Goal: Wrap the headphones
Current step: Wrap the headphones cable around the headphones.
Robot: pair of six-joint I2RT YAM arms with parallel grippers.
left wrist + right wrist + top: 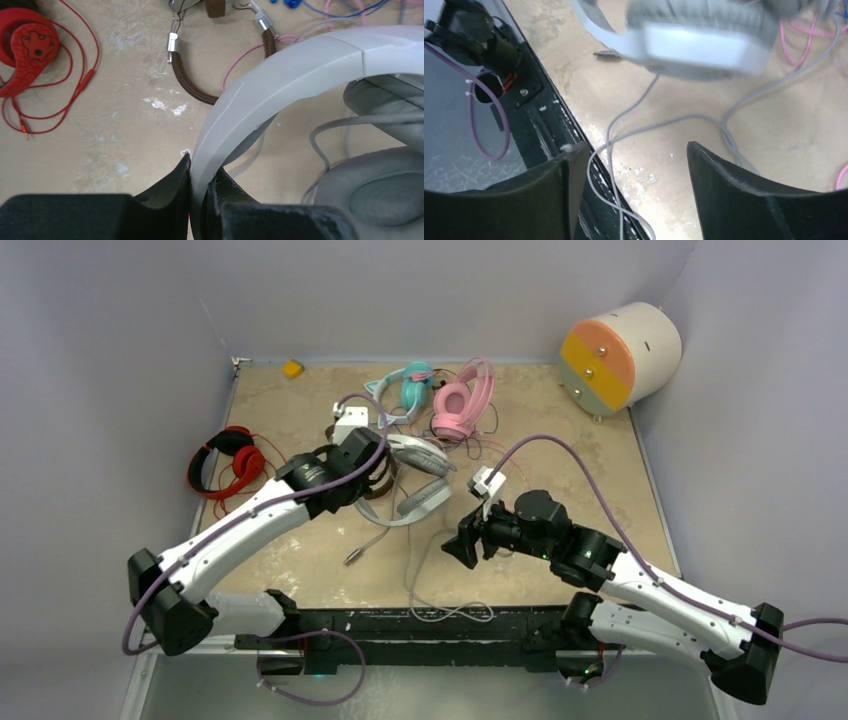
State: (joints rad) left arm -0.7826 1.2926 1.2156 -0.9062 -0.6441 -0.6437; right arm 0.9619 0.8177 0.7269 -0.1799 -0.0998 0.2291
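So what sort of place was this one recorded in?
Probably a robot lab's test cell: a tabletop boxed in by plain grey walls, left arm and right arm bolted at its edge, pink headphones and red headphones laid out as props.

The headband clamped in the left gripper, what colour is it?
The headband is grey-white; the left wrist view shows it best.

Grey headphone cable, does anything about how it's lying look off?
Yes. The grey cable runs past the near edge of the table and loops over the black mounting rail. It lies loose, not wrapped around the grey-white headphones.
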